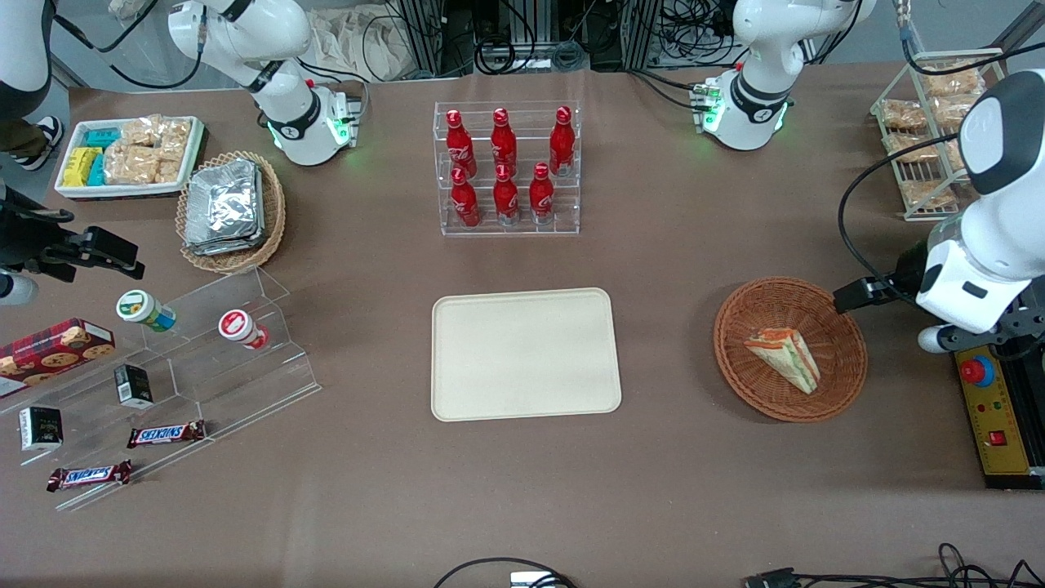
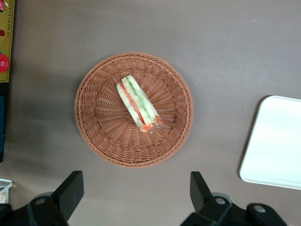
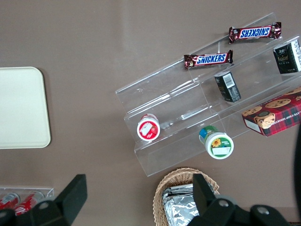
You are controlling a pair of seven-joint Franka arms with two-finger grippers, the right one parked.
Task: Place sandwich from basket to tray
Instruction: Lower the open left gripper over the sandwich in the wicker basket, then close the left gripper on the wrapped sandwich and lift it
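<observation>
The sandwich [image 1: 784, 357], a pale bread wedge with orange-red and green filling, lies in the round reddish-brown basket [image 1: 727, 359]. The cream tray [image 1: 525, 354] sits on the table beside the basket, toward the parked arm's end, with nothing on it. The left wrist view shows the sandwich [image 2: 137, 104] in the basket [image 2: 89, 127] from well above, and a corner of the tray [image 2: 275, 141]. My gripper [image 2: 135, 193] is open and holds nothing. It hangs high over the table just outside the basket's rim. In the front view its arm [image 1: 971, 278] stands beside the basket, toward the working arm's end.
A clear rack of red bottles [image 1: 506, 167] stands farther from the front camera than the tray. A yellow control box [image 1: 992, 408] lies beside the basket. A wire snack rack [image 1: 931, 122], a tan basket of foil packets [image 1: 231, 211] and clear stepped shelves [image 1: 204, 343] are also on the table.
</observation>
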